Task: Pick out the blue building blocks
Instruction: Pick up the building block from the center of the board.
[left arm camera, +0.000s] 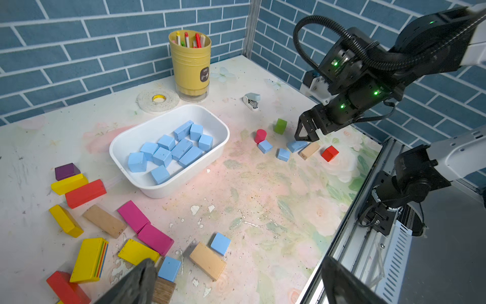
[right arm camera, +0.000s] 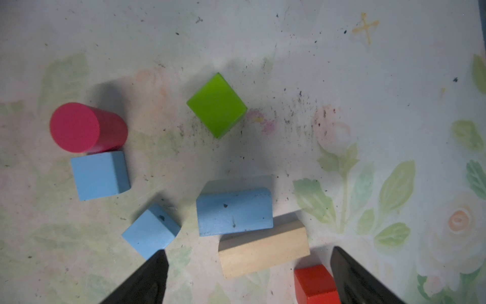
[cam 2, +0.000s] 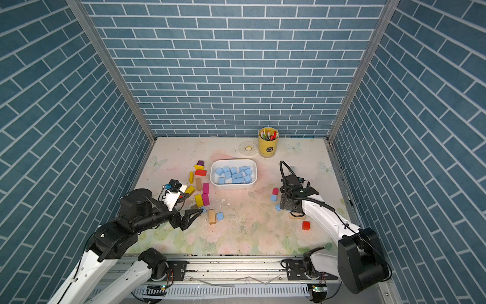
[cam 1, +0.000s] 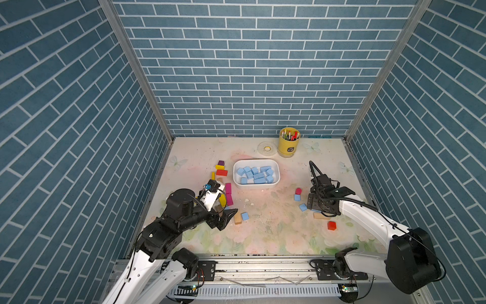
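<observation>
Risk: the right claw [right arm camera: 248, 251], wide and empty, hangs over a blue brick [right arm camera: 234, 212] with a tan block [right arm camera: 263, 248] against it, so closing may trap both.

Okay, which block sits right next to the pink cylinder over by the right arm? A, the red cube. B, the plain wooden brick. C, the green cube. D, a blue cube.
D: in the right wrist view a blue cube lies against the pink cylinder, while the green cube stands clear of it.
</observation>
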`<state>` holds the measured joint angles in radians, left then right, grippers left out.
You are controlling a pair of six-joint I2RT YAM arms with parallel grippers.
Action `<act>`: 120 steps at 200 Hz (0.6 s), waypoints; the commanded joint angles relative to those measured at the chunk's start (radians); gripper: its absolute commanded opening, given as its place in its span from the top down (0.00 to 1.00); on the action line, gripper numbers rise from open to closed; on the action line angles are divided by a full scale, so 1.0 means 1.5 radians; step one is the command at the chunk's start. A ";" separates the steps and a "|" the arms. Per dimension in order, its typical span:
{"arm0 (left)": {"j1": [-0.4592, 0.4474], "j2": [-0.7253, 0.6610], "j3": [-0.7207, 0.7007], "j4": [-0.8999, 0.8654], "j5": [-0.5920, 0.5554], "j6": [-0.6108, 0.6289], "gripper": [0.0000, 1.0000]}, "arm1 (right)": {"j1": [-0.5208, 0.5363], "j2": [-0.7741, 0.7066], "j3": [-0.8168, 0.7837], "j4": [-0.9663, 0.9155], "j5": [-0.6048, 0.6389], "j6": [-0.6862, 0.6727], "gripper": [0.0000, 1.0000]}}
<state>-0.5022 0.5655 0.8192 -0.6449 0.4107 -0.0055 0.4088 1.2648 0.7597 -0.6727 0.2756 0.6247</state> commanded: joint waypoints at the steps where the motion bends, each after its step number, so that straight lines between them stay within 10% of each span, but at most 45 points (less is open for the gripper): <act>1: 0.000 -0.016 -0.010 0.020 0.013 0.011 0.01 | -0.007 0.019 -0.009 0.017 -0.012 0.024 0.07; 120: 0.000 -0.019 -0.011 0.021 0.015 0.012 0.01 | -0.029 0.094 -0.029 0.083 -0.055 0.009 0.26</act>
<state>-0.5022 0.5404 0.8158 -0.6308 0.4171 -0.0025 0.3744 1.3884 0.7368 -0.5739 0.2054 0.6228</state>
